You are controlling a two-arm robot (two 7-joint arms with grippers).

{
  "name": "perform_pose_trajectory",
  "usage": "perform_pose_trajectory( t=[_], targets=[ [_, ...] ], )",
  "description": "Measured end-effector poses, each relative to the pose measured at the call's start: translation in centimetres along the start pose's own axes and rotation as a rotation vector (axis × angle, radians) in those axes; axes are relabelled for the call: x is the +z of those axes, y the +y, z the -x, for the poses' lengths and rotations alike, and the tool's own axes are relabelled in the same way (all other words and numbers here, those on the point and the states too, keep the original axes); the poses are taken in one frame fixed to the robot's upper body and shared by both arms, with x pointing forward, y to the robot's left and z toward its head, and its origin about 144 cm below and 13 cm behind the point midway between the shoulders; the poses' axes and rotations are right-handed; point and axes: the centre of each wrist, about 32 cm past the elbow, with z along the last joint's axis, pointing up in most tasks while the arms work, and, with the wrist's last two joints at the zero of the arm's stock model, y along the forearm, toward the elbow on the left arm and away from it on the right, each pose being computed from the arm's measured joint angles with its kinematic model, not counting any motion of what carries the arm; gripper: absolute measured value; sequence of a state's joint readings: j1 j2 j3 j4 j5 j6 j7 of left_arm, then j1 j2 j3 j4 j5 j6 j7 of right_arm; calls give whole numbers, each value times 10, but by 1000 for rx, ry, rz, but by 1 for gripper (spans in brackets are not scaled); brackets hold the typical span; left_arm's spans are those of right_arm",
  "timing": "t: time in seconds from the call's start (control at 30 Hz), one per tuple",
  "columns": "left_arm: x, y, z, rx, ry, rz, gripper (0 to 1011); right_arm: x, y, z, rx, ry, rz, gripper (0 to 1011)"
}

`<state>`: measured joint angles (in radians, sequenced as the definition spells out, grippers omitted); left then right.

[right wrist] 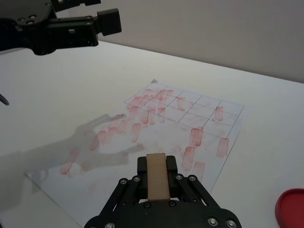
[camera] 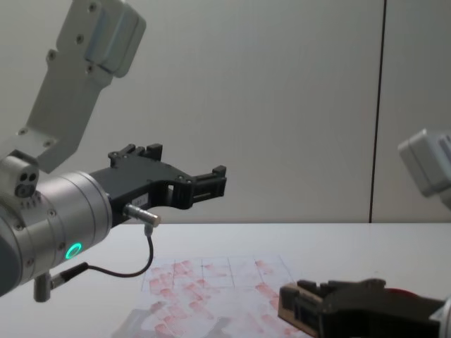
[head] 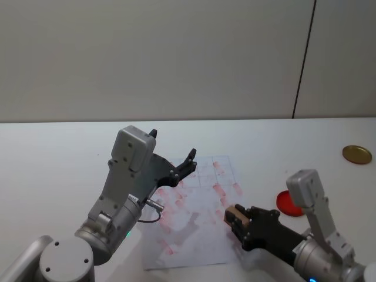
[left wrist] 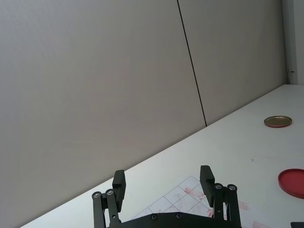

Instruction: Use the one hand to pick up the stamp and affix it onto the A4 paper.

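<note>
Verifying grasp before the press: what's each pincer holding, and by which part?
Right pincer holds the stamp, clamped between its fingers by the long sides. Left pincer is open and empty, raised by the A4 paper.

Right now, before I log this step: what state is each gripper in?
Left gripper: open, empty.
Right gripper: shut on the stamp.

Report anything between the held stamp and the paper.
Nothing visible does. The right tool holds the stamp low by the right edge of the A4 paper; the open left tool hangs higher, to its left.
</note>
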<state>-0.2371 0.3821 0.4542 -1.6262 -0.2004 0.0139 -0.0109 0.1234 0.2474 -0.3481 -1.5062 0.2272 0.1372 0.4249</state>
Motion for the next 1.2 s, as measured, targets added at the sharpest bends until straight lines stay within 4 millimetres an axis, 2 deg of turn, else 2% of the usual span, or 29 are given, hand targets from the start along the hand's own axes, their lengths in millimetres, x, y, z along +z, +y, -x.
perform_pose_trajectory(
  t=[0.63, 1.2],
  targets=[
    [0, 0, 0, 0, 0, 0, 993, -16, -6, 7, -1, 7, 29, 219],
    [0, 0, 0, 0, 0, 0, 993, -19, -5, 10, 2, -6, 54, 219]
  ],
)
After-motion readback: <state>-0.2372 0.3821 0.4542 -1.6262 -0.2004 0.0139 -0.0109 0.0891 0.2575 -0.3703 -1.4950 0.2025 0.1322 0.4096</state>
